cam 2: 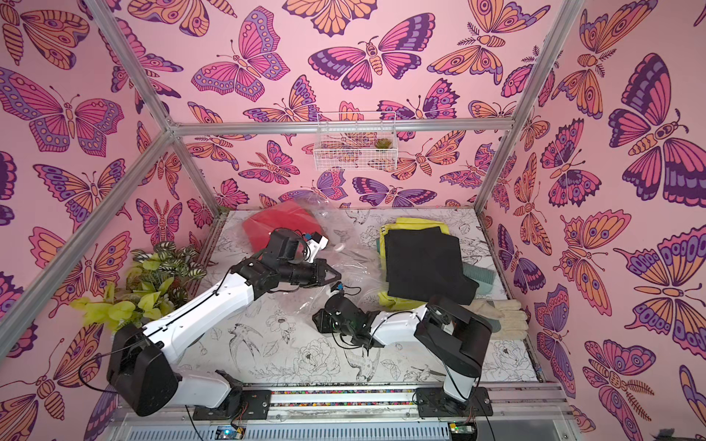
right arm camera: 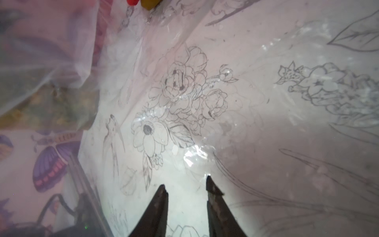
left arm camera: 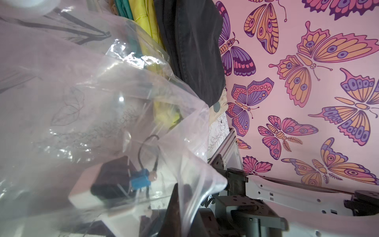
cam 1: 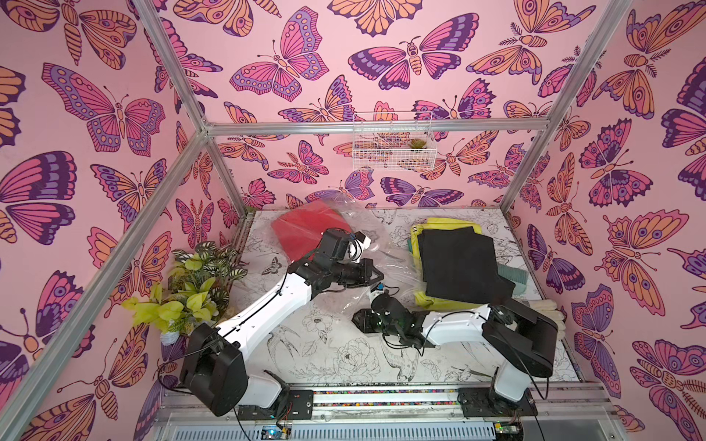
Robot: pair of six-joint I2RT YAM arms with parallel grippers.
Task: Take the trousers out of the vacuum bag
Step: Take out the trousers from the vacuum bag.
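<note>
Your vacuum bag (cam 1: 355,267) lies crumpled across the middle of the table, reaching toward the far left corner. One garment is inside it: the red trousers (cam 1: 305,225), at that far left end under the film. The bag's white valve cap (cam 2: 339,248) faces up near the middle.

Your left gripper (cam 1: 376,277) has its jaws pressed together on the bag's film, which the left wrist view shows draped up over them. Your right gripper (right arm camera: 185,181) has its fingers (right arm camera: 214,197) spread, with nothing solid between them. It points in at the bag's near end, and its wrist view shows mostly film and the printed tabletop.

Out of the bag, by the right edge, the black trousers (cam 1: 458,263) top a stack on the yellow trousers (cam 1: 443,225), with the teal trousers (cam 1: 512,275) showing beneath.

The wire basket (cam 1: 391,152) on the back wall holds a small succulent (cam 1: 416,144).
</note>
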